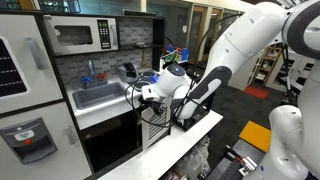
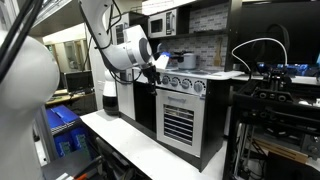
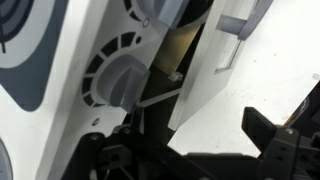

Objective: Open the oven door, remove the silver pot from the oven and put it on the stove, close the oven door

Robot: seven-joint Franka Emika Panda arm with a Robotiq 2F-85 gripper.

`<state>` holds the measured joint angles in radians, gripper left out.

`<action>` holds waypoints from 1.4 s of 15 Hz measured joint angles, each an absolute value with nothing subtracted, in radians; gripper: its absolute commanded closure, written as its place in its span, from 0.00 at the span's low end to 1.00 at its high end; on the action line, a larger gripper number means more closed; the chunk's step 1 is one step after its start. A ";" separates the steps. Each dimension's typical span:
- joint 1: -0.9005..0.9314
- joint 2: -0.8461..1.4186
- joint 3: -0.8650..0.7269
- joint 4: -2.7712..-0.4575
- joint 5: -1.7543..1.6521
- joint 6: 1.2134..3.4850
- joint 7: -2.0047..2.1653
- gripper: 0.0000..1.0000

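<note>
1. While the oven door [image 2: 178, 122] stands partly open, the claw [image 2: 156, 67] hovers just above the door's upper edge, near the control knobs [image 2: 182, 86].
2. In the wrist view its fingers [image 3: 275, 140] stand spread and grip nothing, with one knob [image 3: 118, 80] close ahead.
3. The step looks best done by dropping to the door's handle, hooking it squarely and pulling in a slow arc.
4. The silver pot is visible. It is on the stovetop, above the door.
</note>
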<state>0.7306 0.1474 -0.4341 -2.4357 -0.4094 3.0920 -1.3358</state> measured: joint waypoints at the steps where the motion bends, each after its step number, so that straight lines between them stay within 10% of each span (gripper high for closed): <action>1: 0.731 0.147 -0.434 -2.436 -0.409 3.092 -1.336 0.00; 21: 0.776 0.147 -0.428 -2.438 -0.409 3.059 -1.291 0.00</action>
